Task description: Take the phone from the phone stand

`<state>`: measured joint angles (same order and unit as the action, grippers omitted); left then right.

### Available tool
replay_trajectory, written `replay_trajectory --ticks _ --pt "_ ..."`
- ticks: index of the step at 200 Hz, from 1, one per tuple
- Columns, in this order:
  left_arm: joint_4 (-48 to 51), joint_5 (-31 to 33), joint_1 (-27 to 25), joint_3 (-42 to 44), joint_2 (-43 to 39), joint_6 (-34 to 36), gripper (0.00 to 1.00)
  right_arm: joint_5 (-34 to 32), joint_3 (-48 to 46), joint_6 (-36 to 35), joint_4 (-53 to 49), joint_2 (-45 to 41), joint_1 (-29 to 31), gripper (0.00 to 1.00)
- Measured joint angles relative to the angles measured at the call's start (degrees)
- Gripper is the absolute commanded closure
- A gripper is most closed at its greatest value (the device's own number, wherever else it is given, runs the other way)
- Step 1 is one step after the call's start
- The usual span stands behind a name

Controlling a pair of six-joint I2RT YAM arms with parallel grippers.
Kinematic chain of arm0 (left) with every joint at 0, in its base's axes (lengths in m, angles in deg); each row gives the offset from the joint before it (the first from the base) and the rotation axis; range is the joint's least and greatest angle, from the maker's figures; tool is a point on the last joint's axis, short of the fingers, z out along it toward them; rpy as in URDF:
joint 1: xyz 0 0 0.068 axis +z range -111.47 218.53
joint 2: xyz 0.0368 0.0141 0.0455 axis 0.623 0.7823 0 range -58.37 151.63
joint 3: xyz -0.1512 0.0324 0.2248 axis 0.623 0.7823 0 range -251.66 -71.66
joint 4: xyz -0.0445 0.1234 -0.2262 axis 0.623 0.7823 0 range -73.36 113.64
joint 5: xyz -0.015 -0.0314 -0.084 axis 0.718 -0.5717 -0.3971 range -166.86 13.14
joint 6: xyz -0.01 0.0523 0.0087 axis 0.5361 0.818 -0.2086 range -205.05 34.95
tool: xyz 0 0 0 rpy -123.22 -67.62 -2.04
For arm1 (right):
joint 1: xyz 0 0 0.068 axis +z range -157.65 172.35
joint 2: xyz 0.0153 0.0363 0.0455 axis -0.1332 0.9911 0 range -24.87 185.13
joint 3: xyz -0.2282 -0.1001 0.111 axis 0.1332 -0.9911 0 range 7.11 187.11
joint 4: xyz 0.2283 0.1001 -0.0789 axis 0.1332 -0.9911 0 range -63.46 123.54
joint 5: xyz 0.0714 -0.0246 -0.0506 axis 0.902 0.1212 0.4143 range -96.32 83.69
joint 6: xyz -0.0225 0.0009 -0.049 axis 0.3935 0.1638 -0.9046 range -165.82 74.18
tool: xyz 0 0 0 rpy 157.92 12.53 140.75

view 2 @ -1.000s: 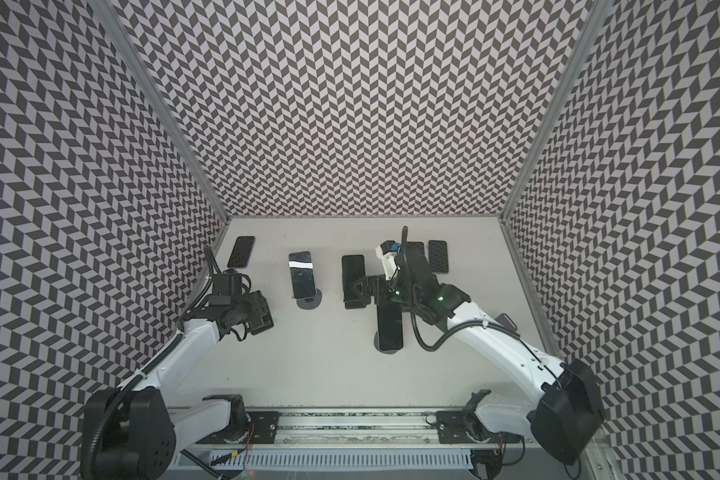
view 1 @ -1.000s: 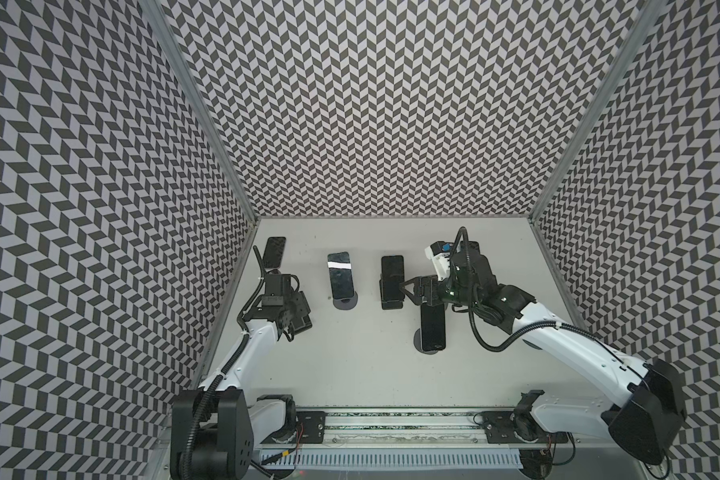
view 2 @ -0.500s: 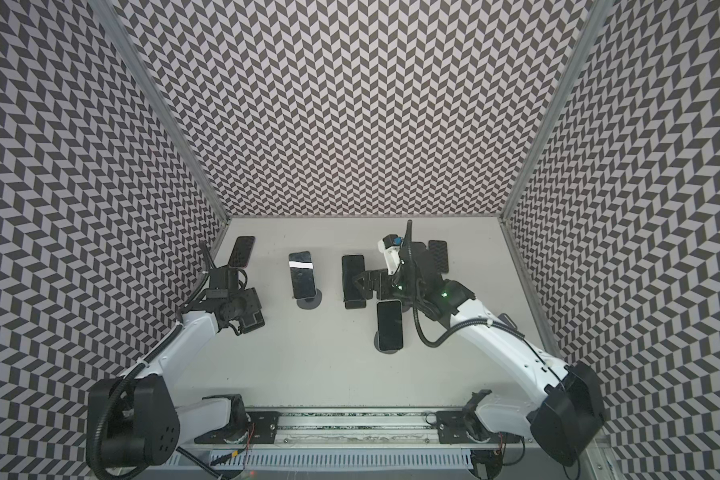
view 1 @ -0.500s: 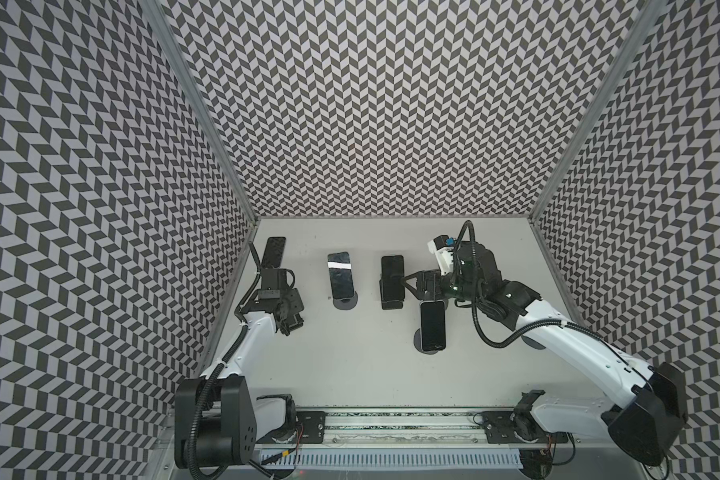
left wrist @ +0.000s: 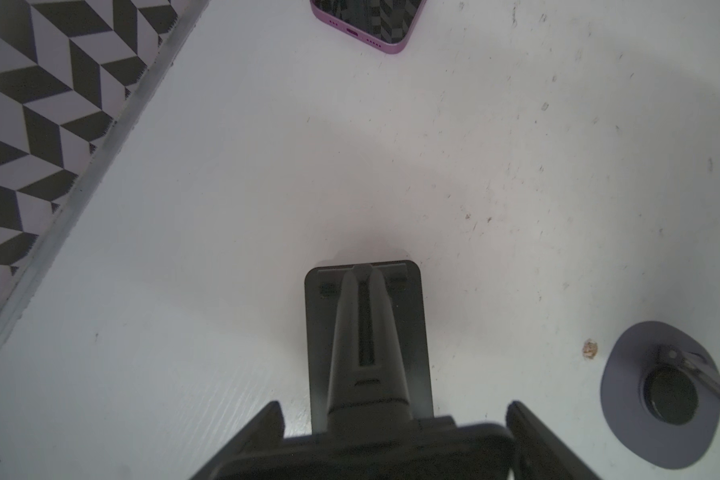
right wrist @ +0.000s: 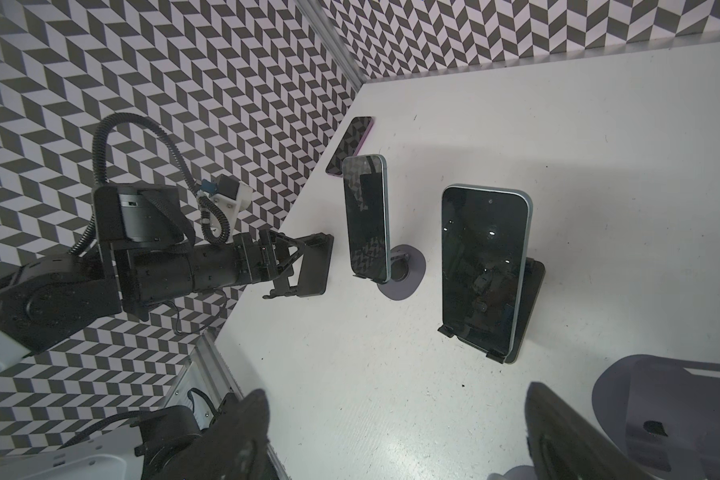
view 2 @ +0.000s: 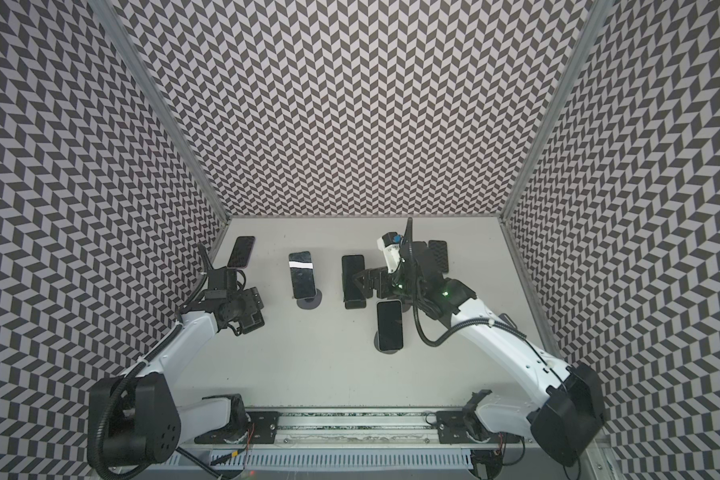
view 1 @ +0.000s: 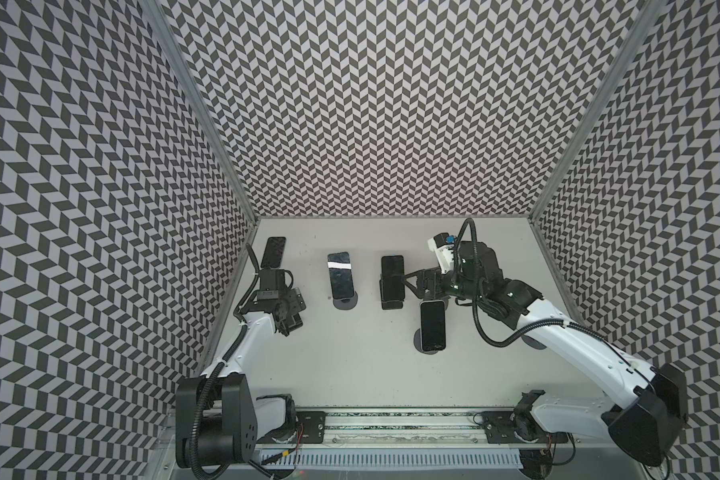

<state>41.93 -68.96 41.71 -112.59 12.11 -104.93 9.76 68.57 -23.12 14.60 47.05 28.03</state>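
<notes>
A dark phone (view 1: 393,274) (right wrist: 481,266) leans on a black phone stand (view 1: 392,305) (right wrist: 531,299) mid-table. My right gripper (view 1: 409,286) (view 2: 360,282) (right wrist: 395,411) hovers just to its right, open and empty. Two more phones stand on round purple stands, one (view 1: 341,276) (right wrist: 366,216) further left and one (view 1: 432,324) nearer the front. At the left, my left gripper (view 1: 296,313) (left wrist: 393,409) is open, its fingers (left wrist: 267,419) either side of an empty black stand (left wrist: 366,324) (right wrist: 314,266).
A purple phone (view 1: 274,252) (left wrist: 366,25) lies flat by the left wall's rail (left wrist: 80,183). Another dark phone (view 2: 438,253) lies flat behind the right arm. The back of the front round stand (right wrist: 661,399) sits close beside my right gripper.
My right gripper has risen a little. The left gripper's jaws have opened at the empty stand.
</notes>
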Motion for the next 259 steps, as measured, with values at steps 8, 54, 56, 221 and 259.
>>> replay_trajectory --ticks 8,54,56,221,259 --pt "-0.02 -0.07 0.0 0.0 0.0 -0.09 0.1 0.0 0.0 -0.09 0.0 0.0 -0.02 0.07" --pt "0.76 0.11 0.0 -1.11 0.13 -0.52 0.02 0.0 0.0 -0.68 -0.02 -0.02 -0.24 0.07" --pt "0.87 0.15 0.0 -1.25 0.17 -0.5 0.01 0.0 0.0 -0.7 -0.04 -0.02 -0.24 0.07" --pt "5.03 9.46 -5.29 -15.08 0.59 -4.48 0.0 0.52 2.91 -2.78 -2.05 -0.33 -0.61 0.08" --pt "3.89 10.16 -10.91 -19.17 0.0 -2.67 0.01 1.88 3.04 -2.67 -2.08 -0.11 -0.61 0.1"
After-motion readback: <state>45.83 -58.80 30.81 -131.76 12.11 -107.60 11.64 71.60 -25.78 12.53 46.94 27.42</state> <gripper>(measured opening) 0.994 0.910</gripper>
